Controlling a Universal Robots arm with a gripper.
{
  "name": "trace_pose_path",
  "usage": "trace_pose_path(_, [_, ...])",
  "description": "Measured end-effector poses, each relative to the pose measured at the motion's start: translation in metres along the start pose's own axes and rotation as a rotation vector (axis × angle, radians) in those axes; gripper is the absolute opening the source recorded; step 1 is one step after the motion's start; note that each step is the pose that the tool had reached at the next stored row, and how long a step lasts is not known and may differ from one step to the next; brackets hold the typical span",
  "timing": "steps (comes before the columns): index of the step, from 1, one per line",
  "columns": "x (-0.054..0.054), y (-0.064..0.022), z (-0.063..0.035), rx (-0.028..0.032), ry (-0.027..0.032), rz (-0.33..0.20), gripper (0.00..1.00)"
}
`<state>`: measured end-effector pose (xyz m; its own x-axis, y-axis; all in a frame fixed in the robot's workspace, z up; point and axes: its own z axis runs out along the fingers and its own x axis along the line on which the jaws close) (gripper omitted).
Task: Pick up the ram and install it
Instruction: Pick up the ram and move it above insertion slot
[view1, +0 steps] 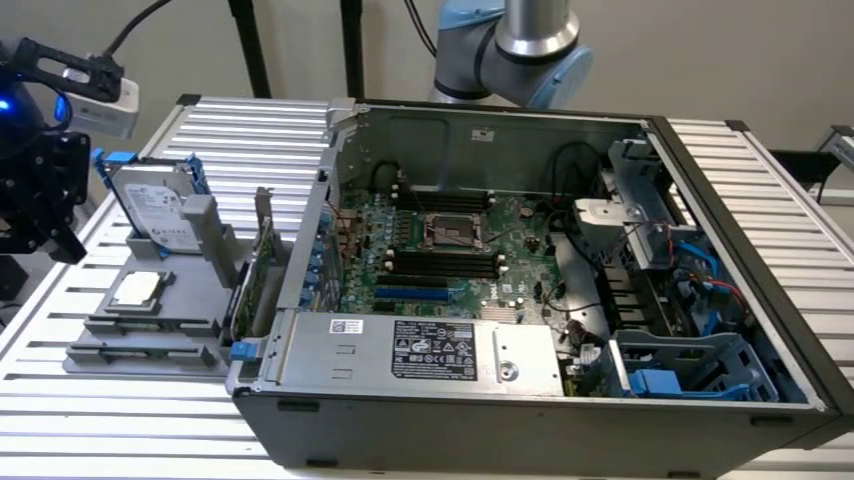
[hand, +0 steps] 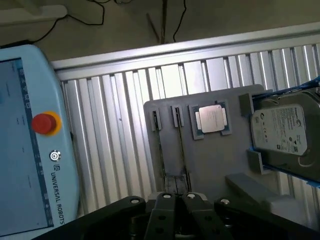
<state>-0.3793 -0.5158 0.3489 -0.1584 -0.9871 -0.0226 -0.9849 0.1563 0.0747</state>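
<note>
I can make out the ram in both views. A grey holder (view1: 147, 335) (hand: 210, 155) lies on the slatted table at the exterior view's left; its two narrow grooves (hand: 177, 145) hold thin ram sticks on edge. My black gripper (view1: 56, 245) (hand: 175, 210) hangs at the far left of the exterior view, beyond the holder's outer side and above the table edge. In the wrist view its fingers (hand: 162, 212) are pressed together, and I can tell nothing between them. The open computer case (view1: 534, 400) shows a green motherboard with long black slots (view1: 441, 262).
On the holder sit a square silver processor (view1: 138, 290) (hand: 212, 119), an upright hard drive (view1: 154, 205) (hand: 282, 131) and a green expansion card (view1: 260, 265) on edge beside the case. A teach pendant (hand: 35, 145) with a red button lies by the table. The arm's base (view1: 527, 45) stands behind the case.
</note>
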Motion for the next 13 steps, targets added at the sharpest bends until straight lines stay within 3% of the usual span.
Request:
trace_pose_path(3, [0.0027,-0.0006,0.0017,0.0003,0.0014,-0.019,0.11])
trace_pose_path(6, [0.0037,-0.0008,0.0040,0.0058,0.0016,-0.034,0.11])
trace_pose_path(13, [0.0041,-0.0013,0.0077,0.0302,0.0012,-0.079,0.11])
